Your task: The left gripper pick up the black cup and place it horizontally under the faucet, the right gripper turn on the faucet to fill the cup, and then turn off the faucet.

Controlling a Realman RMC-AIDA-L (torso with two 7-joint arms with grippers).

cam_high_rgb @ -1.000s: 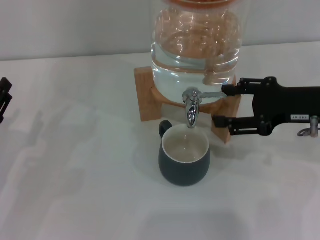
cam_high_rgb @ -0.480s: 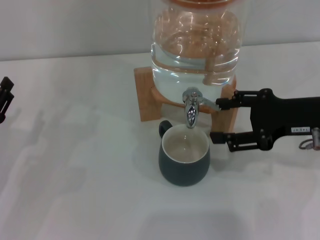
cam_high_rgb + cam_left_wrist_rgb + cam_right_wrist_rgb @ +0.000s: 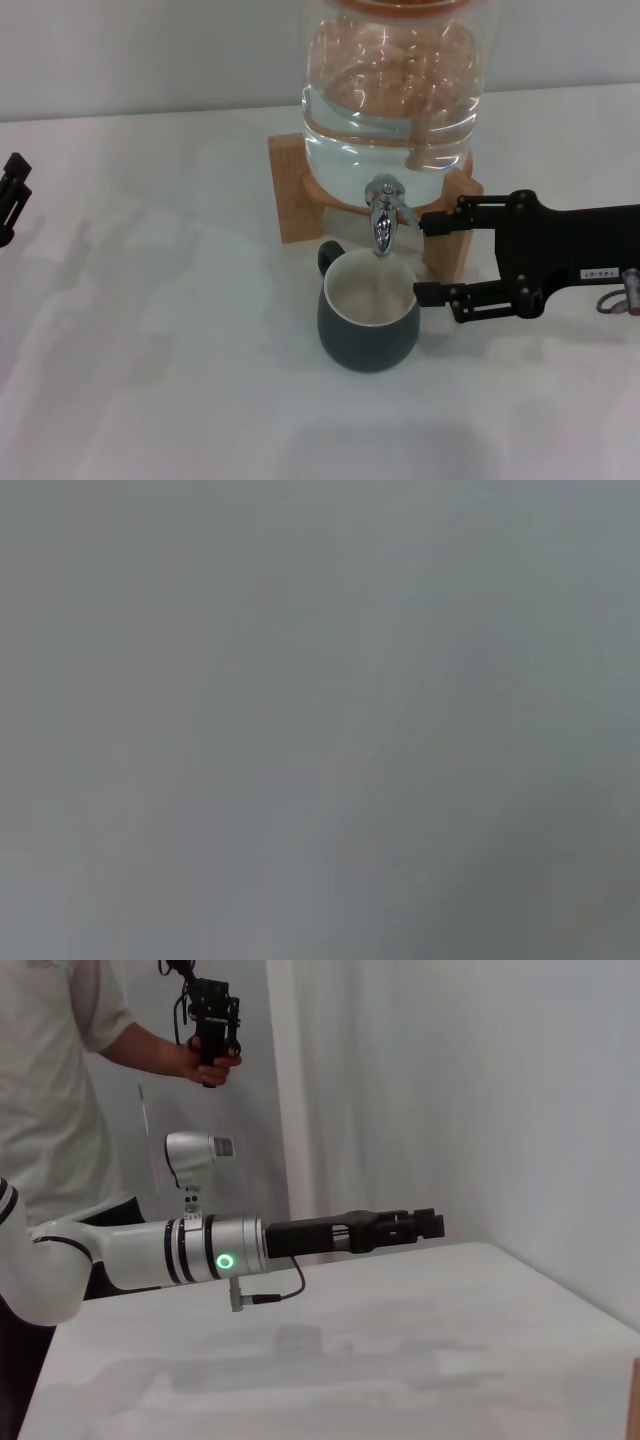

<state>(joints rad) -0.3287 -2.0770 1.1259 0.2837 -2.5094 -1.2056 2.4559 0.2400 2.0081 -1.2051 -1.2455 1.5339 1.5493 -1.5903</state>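
My right gripper (image 3: 424,258) is spread open beside the faucet (image 3: 383,215), above the black cup (image 3: 368,310). My left gripper (image 3: 425,1226) hangs parked, fingers partly open

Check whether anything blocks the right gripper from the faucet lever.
Nothing visible does. The right gripper sits just beside the faucet, jaws apart, its upper finger already at the lever's end. The black cup stands below the spout, out of that path.
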